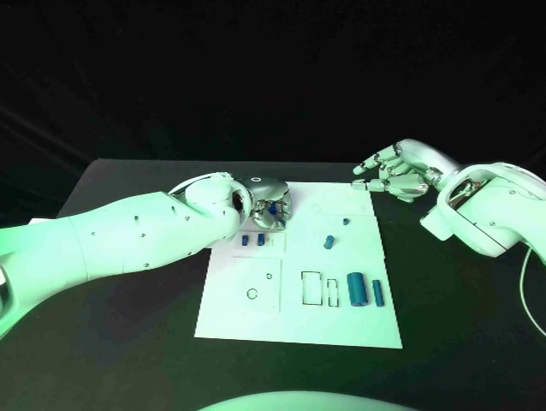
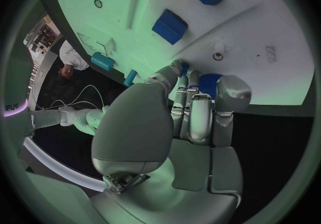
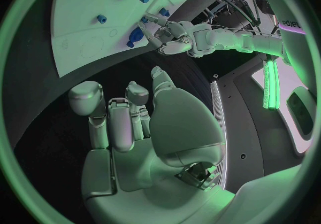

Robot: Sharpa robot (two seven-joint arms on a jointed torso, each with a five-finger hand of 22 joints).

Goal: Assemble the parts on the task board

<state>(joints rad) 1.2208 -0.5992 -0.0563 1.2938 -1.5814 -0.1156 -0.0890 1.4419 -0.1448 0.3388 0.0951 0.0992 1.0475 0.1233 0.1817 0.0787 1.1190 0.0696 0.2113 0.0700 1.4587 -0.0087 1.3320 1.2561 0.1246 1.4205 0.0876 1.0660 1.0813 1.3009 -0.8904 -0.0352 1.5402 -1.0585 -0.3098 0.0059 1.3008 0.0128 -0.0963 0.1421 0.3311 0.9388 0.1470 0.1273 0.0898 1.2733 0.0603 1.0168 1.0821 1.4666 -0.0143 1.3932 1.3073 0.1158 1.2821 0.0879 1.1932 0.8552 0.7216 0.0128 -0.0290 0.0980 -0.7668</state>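
The white task board (image 1: 300, 321) lies in the middle of the black table. My left hand (image 1: 268, 205) is over its far left corner, and its fingertips (image 2: 179, 70) close round a blue part (image 2: 209, 82), also seen as the blue part (image 3: 136, 37). Two blue blocks (image 1: 255, 241) lie just in front of that hand. A blue piece (image 1: 330, 242) and a smaller one (image 1: 346, 222) sit mid-board. Two blue cylinders (image 1: 365, 291) lie at the near right beside outlined slots (image 1: 311, 288). My right hand (image 1: 396, 171) hovers off the far right corner, fingers apart, holding nothing.
Two small rings (image 1: 252, 294) are marked on the board's near left. Bare black table (image 1: 471, 325) surrounds the board on all sides. My left forearm (image 1: 125, 235) crosses the table left of the board.
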